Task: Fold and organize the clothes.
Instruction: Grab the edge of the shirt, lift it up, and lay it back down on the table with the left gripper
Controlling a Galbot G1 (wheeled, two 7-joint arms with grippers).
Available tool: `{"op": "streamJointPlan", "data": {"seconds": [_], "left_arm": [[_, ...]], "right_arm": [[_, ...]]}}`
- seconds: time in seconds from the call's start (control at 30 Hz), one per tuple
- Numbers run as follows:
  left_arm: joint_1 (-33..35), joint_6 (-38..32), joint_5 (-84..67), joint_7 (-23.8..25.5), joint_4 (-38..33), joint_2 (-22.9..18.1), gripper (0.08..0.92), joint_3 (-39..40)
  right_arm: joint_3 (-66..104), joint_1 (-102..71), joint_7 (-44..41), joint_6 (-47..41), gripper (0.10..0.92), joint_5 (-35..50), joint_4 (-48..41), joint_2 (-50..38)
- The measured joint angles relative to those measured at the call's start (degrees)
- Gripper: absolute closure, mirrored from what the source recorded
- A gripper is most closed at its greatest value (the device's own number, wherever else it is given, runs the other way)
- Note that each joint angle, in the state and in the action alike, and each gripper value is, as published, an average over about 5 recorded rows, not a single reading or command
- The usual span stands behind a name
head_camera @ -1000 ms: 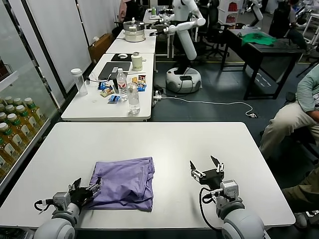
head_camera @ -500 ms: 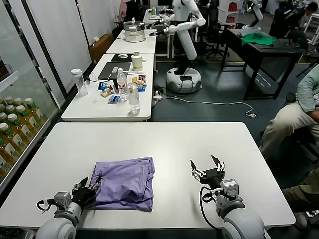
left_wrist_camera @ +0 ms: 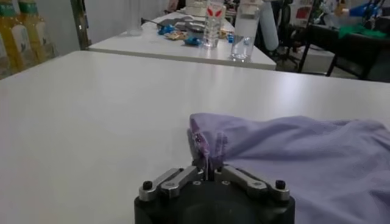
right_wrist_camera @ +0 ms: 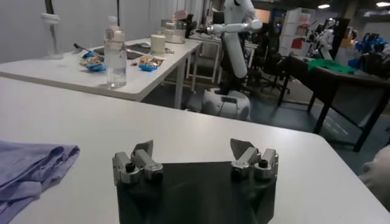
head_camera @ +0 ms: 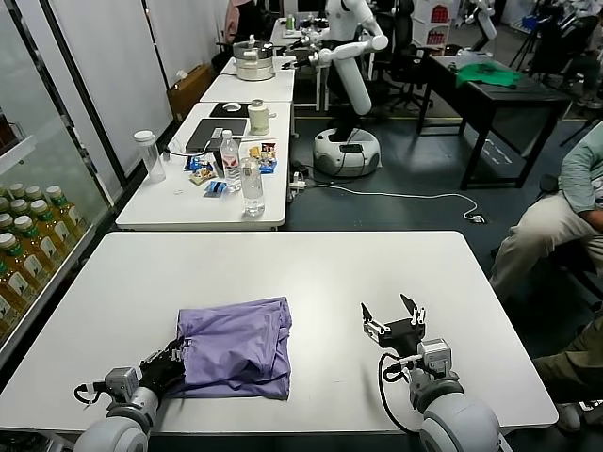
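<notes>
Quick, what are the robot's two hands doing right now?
Left gripper: shut, pinching the left edge of the purple T-shirt.
Right gripper: open, holding nothing, over the white table.

Plain lavender T-shirt (head_camera: 236,348) on white table (head_camera: 311,273).

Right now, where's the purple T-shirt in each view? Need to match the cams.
Head view: T-shirt near-left on the white table, left gripper shut on its left edge.
Left wrist view: T-shirt fills the centre-right.
Right wrist view: T-shirt, only an edge at the frame's side.
Shared landmark: water bottle on the next table.
</notes>
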Motion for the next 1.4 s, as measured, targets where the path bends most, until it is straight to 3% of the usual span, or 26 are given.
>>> {"op": "streamJointPlan", "data": {"seconds": [0.27,0.67,0.9,1.1,1.4], "left_arm": [[0.53,0.76,2.19,0.33,-4.26,2.55,0.91,-4.76],[3.55,2.69,3.08,6.3,-4.08,13.12,0.91,-24.39],[3.8,3.31,2.31,8.4,-4.38,16.94,0.91,-28.79],[3.59,3.56,-0.16,7.02,-11.38,14.5,0.91,-22.62],[1.32,3.35,1.26,4.61,-18.15,3.39,0.909,-2.39]], "right_arm": [[-0.08,0.07,0.0,-0.05,0.203,0.0,0.06,0.03],[0.32,0.3,-0.15,0.11,0.203,0.19,-0.18,0.15],[0.6,-0.16,-0.19,0.21,0.203,0.18,-0.17,0.33],[1.3,-0.79,-0.16,0.23,0.203,0.16,-0.05,0.06],[1.54,-1.25,-0.04,0.12,0.203,0.01,-0.03,0.0]]}}
